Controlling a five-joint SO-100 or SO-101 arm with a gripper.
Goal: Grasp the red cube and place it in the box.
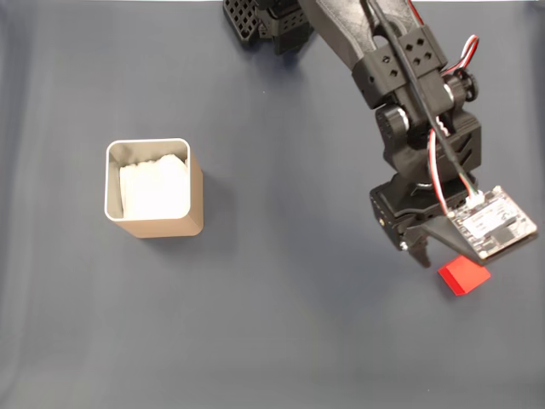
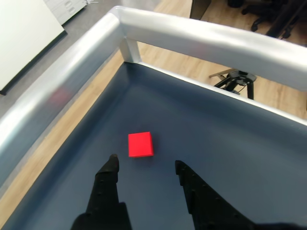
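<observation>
The red cube lies on the dark grey mat at the right of the fixed view, its upper edge covered by the camera board on the arm's wrist. In the wrist view the red cube rests flat just beyond the two black fingertips, slightly left of the gap's middle. My gripper is open with nothing between its fingers; in the fixed view the gripper hovers right beside the cube. The box, tan with a pale metallic rim and white paper inside, stands far off at the left.
The arm's base sits at the top edge of the fixed view. A silver metal rail borders the mat close behind the cube, with wooden floor and a chair base beyond. Open mat lies between cube and box.
</observation>
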